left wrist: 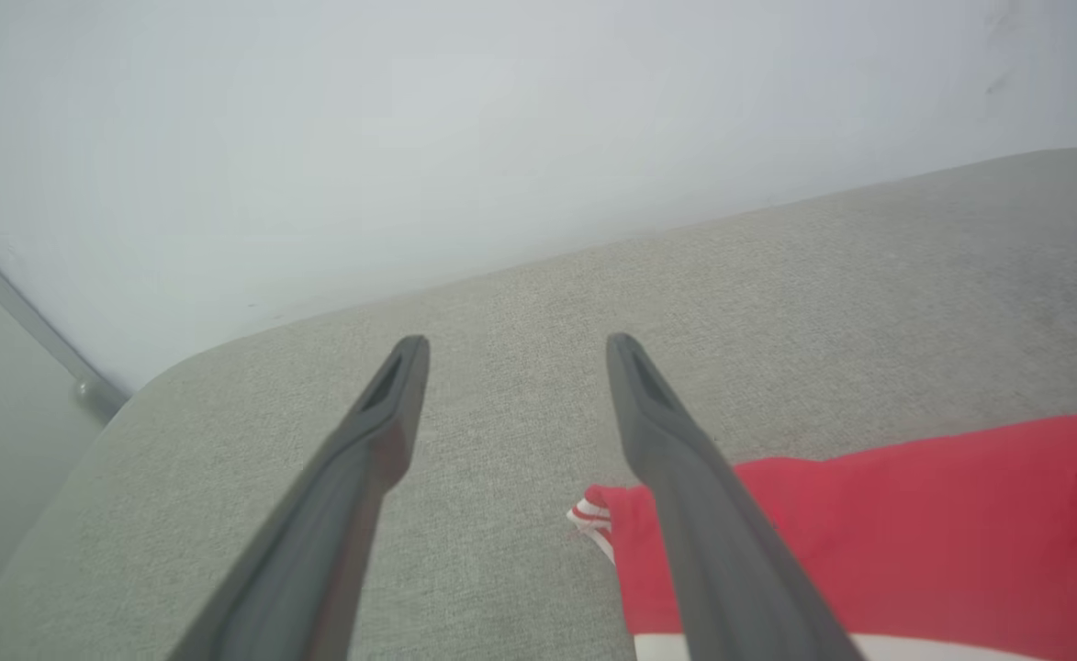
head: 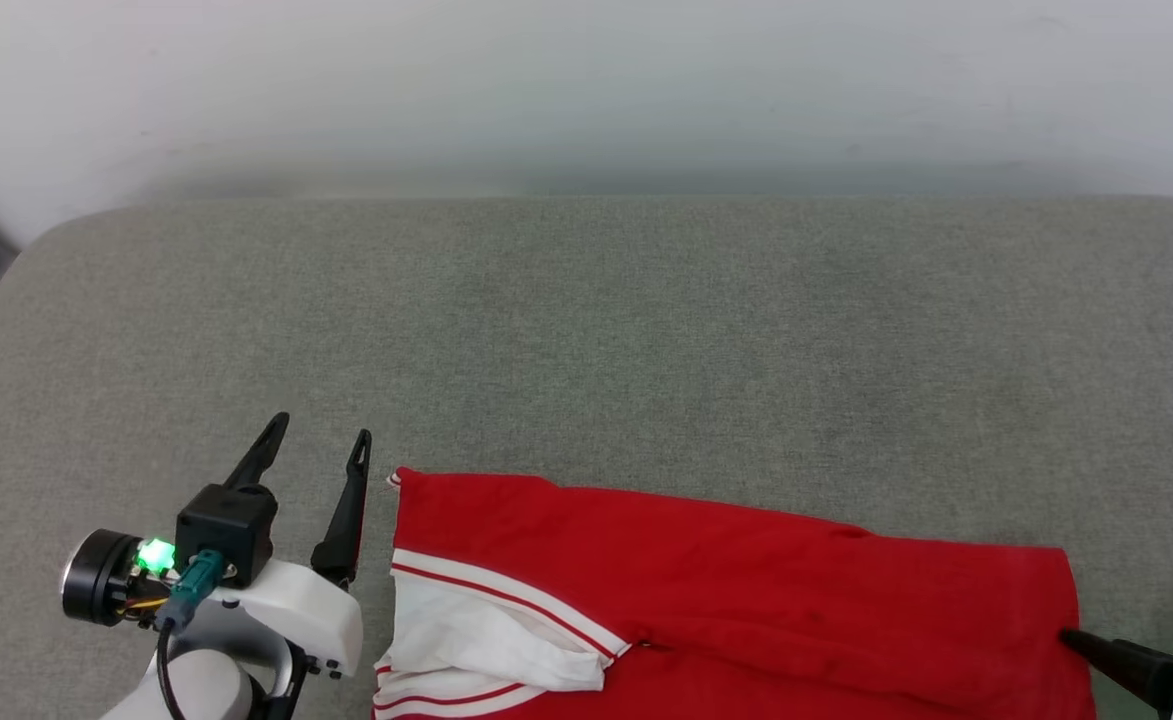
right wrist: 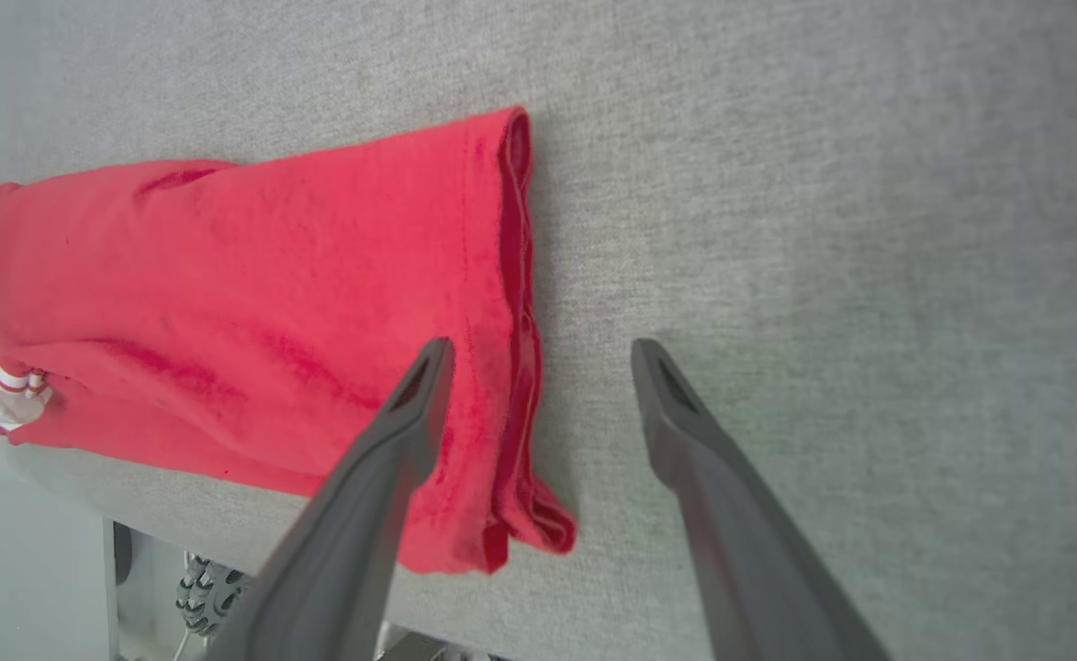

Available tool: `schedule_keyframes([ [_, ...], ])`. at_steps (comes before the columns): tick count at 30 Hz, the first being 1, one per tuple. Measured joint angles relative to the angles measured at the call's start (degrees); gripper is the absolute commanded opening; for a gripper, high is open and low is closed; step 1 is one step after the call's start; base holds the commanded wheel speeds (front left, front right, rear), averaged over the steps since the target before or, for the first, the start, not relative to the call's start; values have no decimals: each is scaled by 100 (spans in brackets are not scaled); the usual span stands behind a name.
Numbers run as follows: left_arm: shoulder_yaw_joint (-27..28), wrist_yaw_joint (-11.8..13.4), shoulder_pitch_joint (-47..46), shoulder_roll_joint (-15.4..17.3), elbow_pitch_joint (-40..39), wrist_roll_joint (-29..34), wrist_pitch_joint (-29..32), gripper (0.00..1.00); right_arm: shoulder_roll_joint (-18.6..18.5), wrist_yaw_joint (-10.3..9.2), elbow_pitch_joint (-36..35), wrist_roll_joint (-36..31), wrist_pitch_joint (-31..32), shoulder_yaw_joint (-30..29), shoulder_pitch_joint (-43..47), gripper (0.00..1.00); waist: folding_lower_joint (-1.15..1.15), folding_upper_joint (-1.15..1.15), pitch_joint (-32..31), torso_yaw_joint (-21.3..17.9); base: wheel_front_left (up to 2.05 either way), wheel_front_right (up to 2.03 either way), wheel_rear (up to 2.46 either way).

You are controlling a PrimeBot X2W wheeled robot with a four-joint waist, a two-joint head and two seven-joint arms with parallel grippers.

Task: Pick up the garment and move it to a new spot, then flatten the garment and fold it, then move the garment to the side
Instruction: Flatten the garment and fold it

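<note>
While flat, garment (head: 746,590) beside left tool (head: 318,430)

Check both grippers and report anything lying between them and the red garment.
Nothing visible does. The left gripper, open, sits just beside the garment at its sleeve end, bare grey cushion between them. The right gripper, open, is at the hem end, one finger over the cloth.

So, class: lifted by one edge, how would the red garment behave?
Probably floppy: the garment lies in soft folds, its white sleeve crumpled. Likely light: thin layered hem. Pushed, it may bunch on the grey surface.
</note>
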Motion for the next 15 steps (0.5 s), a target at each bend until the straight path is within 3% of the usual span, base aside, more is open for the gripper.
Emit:
schedule_keyframes([
  [4,548,-174,340,-307,-66,528,0,100,158,0,64,100,197,-40,9,100,0,0,122,84,0,0,0],
  [5,956,-277,561,-555,-113,902,0,100,299,0,78,203,290,-53,15,100,0,0,190,158,0,0,0],
  [15,2201,-700,1094,-1540,-316,1975,-7,100,613,1,-99,415,535,99,25,100,0,0,341,344,0,0,0],
])
